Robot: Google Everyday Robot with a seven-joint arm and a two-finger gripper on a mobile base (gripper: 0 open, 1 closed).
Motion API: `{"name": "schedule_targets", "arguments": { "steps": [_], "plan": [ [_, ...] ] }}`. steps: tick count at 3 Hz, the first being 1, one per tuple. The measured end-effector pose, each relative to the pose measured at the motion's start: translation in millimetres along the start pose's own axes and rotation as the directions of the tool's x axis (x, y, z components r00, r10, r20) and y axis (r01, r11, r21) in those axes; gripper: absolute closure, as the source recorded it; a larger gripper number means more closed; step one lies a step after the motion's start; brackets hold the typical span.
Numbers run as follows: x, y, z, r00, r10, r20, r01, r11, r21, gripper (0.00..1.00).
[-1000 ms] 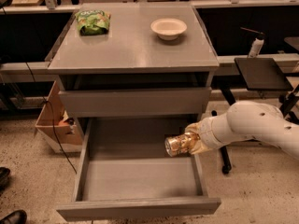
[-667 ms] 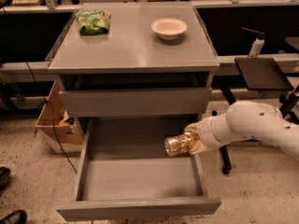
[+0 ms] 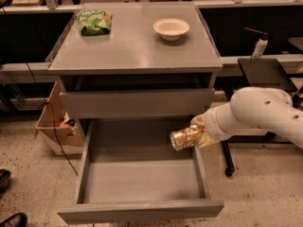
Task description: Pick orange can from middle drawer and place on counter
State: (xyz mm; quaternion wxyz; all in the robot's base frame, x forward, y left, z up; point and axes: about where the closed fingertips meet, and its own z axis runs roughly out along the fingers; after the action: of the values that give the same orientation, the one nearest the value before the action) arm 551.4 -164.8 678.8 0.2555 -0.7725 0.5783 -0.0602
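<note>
The white arm (image 3: 258, 115) stretched in from the right side of the view. Its thick, rounded link sloped down and to the left, toward the open middle drawer (image 3: 142, 211). At its end the gripper (image 3: 198, 135) pointed left and sat at the drawer's right wall, near the back, just below the closed drawer front (image 3: 137, 103) above. Its yellowish fingers (image 3: 202, 137) were closed around the orange can (image 3: 184, 138) and gripped it at its right end.

The can lay on its side in that hold, with one silver end facing left over the inside of the drawer. It seemed to hang above the grey floor of the drawer rather than rest on it, though its height was hard to judge.

The drawer was pulled fully out. The counter (image 3: 132, 51) above held a green snack bag (image 3: 94, 21) at its back left and a pale bowl (image 3: 171, 28) at its back right, well apart from each other. A cardboard box (image 3: 51, 126) stood on the floor left of the cabinet, and a black side table (image 3: 267, 72) stood to the right, behind the arm.
</note>
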Motion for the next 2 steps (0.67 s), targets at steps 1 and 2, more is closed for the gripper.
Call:
{"name": "schedule_targets", "arguments": {
  "steps": [1,2],
  "plan": [
    [2.4,-43.8,-62.1,0.997,-0.027,-0.070,0.032,0.9968,0.074,1.00],
    [-0.5,-92.1,-153.4,0.990,-0.046,-0.131,0.073,0.9752,0.209,1.00]
  ]
}}
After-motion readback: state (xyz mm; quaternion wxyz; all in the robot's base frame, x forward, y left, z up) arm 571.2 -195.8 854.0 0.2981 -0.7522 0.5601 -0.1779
